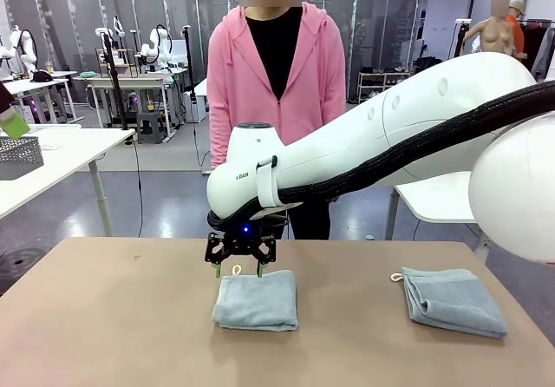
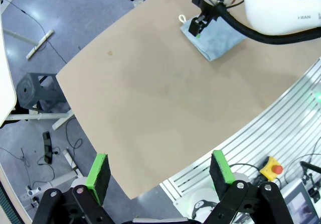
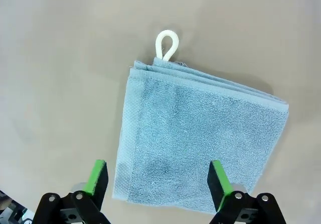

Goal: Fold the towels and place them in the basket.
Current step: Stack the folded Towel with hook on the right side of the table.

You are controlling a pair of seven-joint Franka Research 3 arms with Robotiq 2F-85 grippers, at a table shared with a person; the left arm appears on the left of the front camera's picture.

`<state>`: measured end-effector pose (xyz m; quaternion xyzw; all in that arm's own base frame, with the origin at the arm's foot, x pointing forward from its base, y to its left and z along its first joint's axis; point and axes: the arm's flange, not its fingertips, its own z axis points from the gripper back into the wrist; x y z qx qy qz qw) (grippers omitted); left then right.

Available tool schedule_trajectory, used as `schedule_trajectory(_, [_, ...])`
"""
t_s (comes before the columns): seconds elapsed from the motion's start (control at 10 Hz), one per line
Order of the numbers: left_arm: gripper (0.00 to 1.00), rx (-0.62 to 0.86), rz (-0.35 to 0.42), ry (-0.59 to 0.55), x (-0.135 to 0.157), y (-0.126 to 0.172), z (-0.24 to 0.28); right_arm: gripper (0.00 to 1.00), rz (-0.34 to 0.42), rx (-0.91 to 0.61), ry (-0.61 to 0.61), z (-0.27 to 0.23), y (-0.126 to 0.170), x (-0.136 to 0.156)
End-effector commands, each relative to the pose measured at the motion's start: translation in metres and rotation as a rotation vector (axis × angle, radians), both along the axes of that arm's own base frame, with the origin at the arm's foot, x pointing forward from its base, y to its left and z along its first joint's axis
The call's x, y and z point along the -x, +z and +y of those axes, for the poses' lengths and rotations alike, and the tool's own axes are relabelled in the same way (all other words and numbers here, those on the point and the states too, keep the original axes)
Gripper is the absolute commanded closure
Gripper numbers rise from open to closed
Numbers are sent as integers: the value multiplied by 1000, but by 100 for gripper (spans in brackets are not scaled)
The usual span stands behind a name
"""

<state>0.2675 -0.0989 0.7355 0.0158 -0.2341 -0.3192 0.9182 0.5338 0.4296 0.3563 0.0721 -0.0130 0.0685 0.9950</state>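
Two folded pale grey-blue towels lie on the tan table. One towel rests at the middle with its white loop at the far edge. The other towel sits at the right, its loop toward the left. My right gripper hangs open just above the far edge of the middle towel, its green pads apart and holding nothing. My left gripper is open over the table's near edge, empty. The basket is on the side table at the left.
A person in a pink hoodie stands at the far side of the table. The right arm's white link spans from the right over the table. A side table with a mesh box stands at the left.
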Motion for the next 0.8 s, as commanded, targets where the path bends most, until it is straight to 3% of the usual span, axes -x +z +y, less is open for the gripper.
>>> schedule_trajectory(0.0, [0, 0, -8, -8, 0, -1, 1, 0, 0, -1, -2, 0, 0, 0])
schedule_trajectory(0.4, [0, 0, -8, -8, 0, -1, 1, 0, 0, 0, 0, 0, 0, 0])
schedule_trajectory(0.5, [0, 0, -8, -8, 0, -1, 1, 0, -17, -98, 37, -20, 35, 26])
schedule_trajectory(0.6, [0, 0, -8, -8, 0, -1, 1, 0, -4, -184, 57, -45, 52, 45])
schedule_trajectory(0.7, [0, 0, -8, -8, 0, -1, 1, 0, -38, -212, 24, -73, 62, 58])
